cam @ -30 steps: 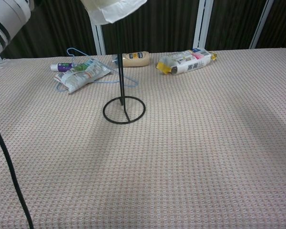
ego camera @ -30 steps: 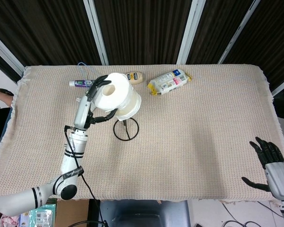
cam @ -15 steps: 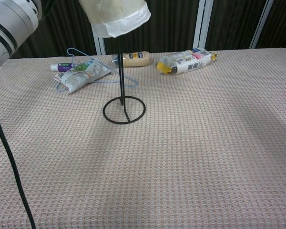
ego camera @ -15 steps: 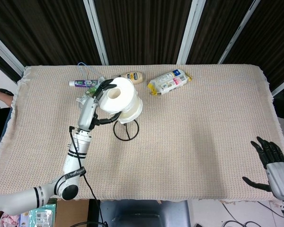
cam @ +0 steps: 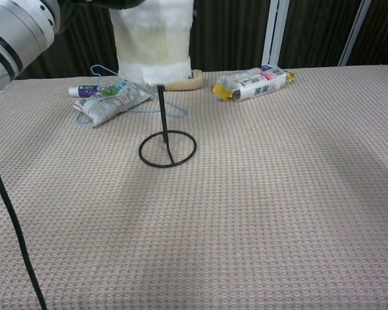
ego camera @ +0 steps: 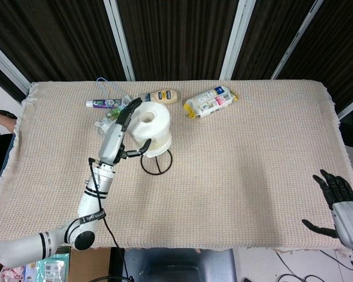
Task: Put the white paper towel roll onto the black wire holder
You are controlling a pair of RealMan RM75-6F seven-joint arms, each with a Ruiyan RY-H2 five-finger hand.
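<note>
The white paper towel roll (ego camera: 152,129) stands upright, threaded over the post of the black wire holder (ego camera: 157,163), its lower edge still well above the ring base. In the chest view the roll (cam: 154,40) covers the upper post and the holder's ring base (cam: 167,148) lies on the cloth. My left hand (ego camera: 125,126) grips the roll from its left side, fingers wrapped around it. My right hand (ego camera: 340,205) hangs at the table's near right corner, fingers spread and holding nothing.
Behind the holder lie a crumpled wrapper (cam: 110,100), a small tube (cam: 83,90), a blue wire hanger (cam: 100,68), a beige bottle (ego camera: 167,95) and a yellow-and-white snack bag (ego camera: 209,101). A woven cloth (ego camera: 253,176) covers the table.
My left hand has lowered the roll down over the holder's post and turned it upright; before, it was tilted above the post's top. The right hand has not moved.
</note>
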